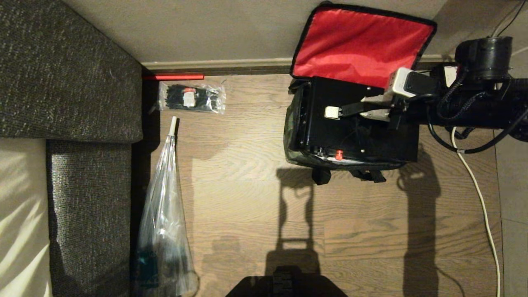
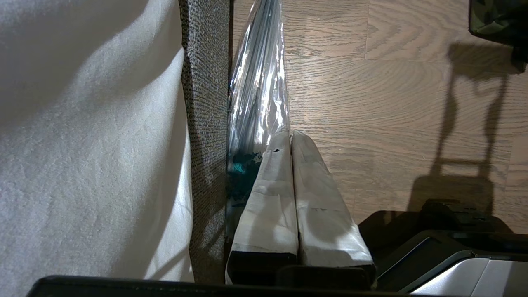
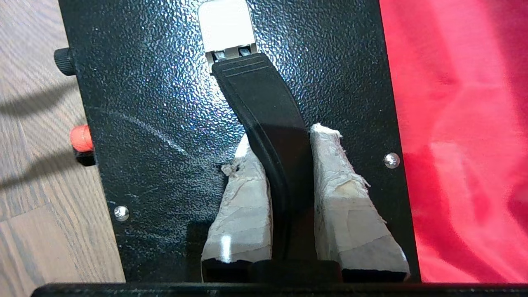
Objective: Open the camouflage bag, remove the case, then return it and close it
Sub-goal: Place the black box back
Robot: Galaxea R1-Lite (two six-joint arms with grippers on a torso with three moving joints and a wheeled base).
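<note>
The case, a flat rigid black box of textured metal with small screws on top and a red latch button on its near edge, sits in the upper right of the head view, held above the camouflage bag, a soft boxy fabric bag in green, tan and black whose red-lined lid stands thrown back against the wall. My right gripper reaches in from the right edge of that view, its tape-wrapped fingers clamped narrowly on the black carrying handle that arches off the case's top from a white bracket.

I judge the case stiff and fairly heavy, so it should move as one piece, though it may swing or tilt on this single handle. The bag is a close fit for it and is soft, so its walls may drag along with it. The handle is the sensible hold.

My left gripper hangs parked with fingers together, beside the grey sofa.
</note>
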